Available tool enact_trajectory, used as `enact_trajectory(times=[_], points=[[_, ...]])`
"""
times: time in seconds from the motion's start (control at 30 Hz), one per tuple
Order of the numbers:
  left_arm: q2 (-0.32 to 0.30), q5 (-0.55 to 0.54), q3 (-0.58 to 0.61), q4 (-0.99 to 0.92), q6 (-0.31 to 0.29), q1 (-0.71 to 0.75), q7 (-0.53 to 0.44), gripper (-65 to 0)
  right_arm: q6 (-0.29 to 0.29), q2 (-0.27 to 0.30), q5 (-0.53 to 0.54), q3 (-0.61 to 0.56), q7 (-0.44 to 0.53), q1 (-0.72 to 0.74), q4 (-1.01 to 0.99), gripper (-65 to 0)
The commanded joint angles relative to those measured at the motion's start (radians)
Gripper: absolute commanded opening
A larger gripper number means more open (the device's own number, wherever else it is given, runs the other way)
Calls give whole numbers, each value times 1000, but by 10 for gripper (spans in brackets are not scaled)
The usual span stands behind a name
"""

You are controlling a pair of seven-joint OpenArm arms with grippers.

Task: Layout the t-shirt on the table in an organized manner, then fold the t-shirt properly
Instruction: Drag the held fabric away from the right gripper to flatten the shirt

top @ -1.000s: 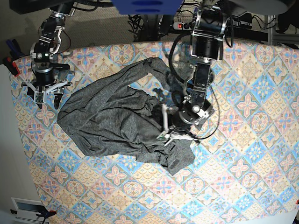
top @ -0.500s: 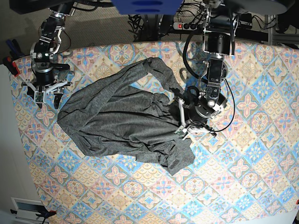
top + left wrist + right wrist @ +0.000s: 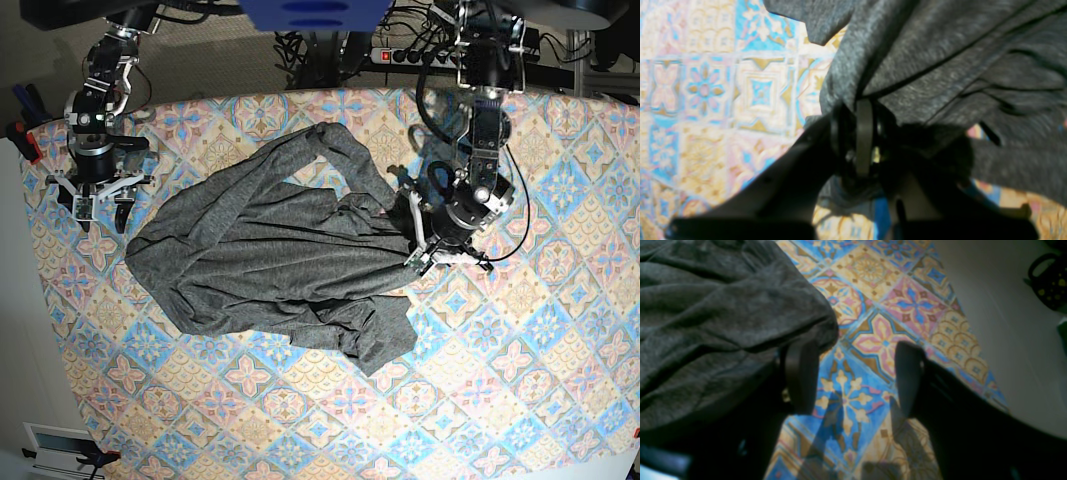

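The dark heather-grey t-shirt (image 3: 270,250) lies crumpled across the middle of the table (image 3: 520,400), stretched toward the right. My left gripper (image 3: 418,245) is shut on a bunched edge of the t-shirt (image 3: 927,60), and the cloth pulls taut from its closed fingers (image 3: 864,133). At the table's left edge my right gripper (image 3: 100,205) stands open above the tiled cloth. Its two fingers (image 3: 801,376) are wide apart with only pattern between them. A fold of the t-shirt (image 3: 716,316) lies just beside the left finger.
The table's left edge (image 3: 977,350) runs close beside my right gripper, with pale floor beyond. Cables and a power strip (image 3: 395,55) sit behind the far edge. Patterned tabletop (image 3: 300,420) shows in front of the shirt.
My left gripper has dragged its hold on the t-shirt to the right and slightly up, drawing the cloth out wider. The right arm has stayed still.
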Motion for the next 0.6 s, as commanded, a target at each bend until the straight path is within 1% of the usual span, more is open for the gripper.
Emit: enact_trajectory(times=[0.0, 0.17, 0.37, 0.57], points=[[-5, -12, -4, 22, 7, -7, -15, -616, -4, 14, 10, 4, 28, 8, 15, -300], [-5, -3, -17, 19, 7, 23, -15, -616, -4, 14, 10, 3, 28, 8, 15, -300], [-5, -3, -107, 20, 7, 39, -16, -616, -4, 14, 10, 4, 28, 9, 15, -300], [-6, -1, -106, 20, 7, 66, -16, -611, -4, 14, 10, 4, 28, 9, 15, -300]])
